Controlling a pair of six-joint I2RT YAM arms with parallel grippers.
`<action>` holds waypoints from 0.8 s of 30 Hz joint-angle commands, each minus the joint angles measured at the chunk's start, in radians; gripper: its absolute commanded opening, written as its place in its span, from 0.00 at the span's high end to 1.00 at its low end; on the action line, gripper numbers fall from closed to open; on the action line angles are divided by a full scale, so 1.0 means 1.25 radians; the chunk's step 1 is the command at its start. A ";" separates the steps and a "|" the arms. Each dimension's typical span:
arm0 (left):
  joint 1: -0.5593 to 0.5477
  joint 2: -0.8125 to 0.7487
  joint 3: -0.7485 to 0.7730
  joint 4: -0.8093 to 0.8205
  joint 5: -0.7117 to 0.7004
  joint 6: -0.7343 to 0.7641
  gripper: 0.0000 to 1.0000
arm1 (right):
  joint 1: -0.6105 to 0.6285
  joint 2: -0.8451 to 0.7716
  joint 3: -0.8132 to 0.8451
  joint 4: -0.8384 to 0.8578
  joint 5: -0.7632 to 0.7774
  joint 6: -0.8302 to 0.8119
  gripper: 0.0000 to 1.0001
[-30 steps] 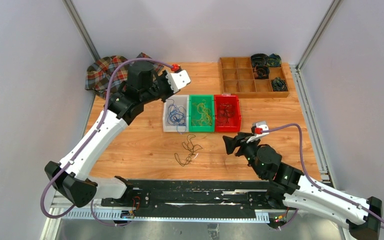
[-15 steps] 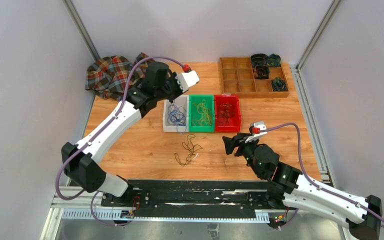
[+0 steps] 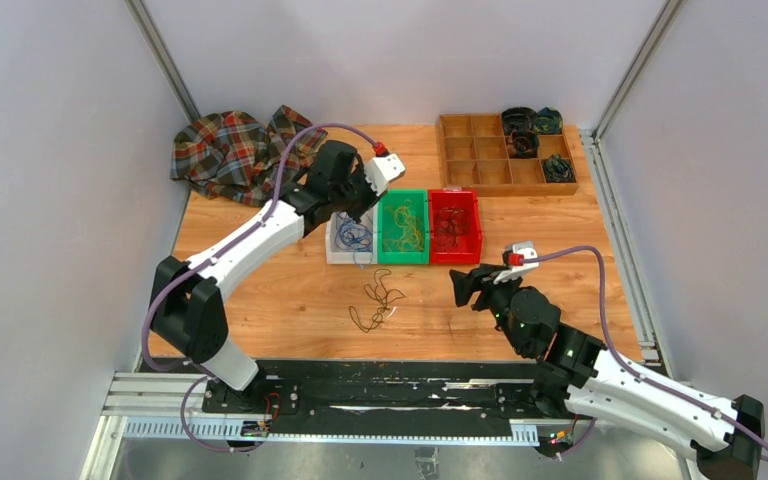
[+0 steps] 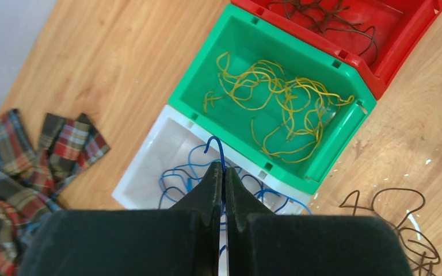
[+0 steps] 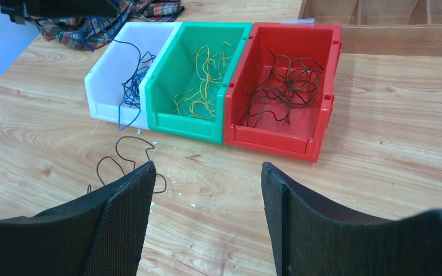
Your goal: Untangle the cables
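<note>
The cables are lying sorted by colour in three bins set side by side on a wooden table. Thin blue cable is looping loosely in the white bin, a tangle of yellow cables is filling the green bin, and dark cables are curling in the red bin. One loose dark cable is sprawling on the bare table just in front of the bins. The left gripper is hovering over the white bin with its jaws pressed together on a blue strand, whose hooked end is poking up past the tips. Both wrist views are showing this pinch; from above, the wrist is hiding the fingers. The right gripper is hanging near the table's front with its jaws wide apart and holding nothing. Its own view is showing blue cable spilling over the white bin's front wall.
</note>
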 commanded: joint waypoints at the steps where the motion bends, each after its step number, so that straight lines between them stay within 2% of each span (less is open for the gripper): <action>1: -0.005 0.030 0.008 0.023 0.038 -0.058 1.00 | -0.018 -0.005 0.010 -0.005 0.011 -0.006 0.33; 10: 0.049 0.075 -0.045 0.115 0.044 -0.080 1.00 | -0.037 -0.018 -0.002 -0.010 -0.005 -0.004 0.33; 14: 0.050 0.112 -0.068 0.167 0.000 -0.057 1.00 | -0.045 -0.011 -0.004 -0.010 -0.016 -0.003 0.33; 24: 0.051 0.184 -0.119 0.320 -0.100 -0.098 0.99 | -0.057 -0.011 -0.006 -0.013 -0.030 -0.004 0.33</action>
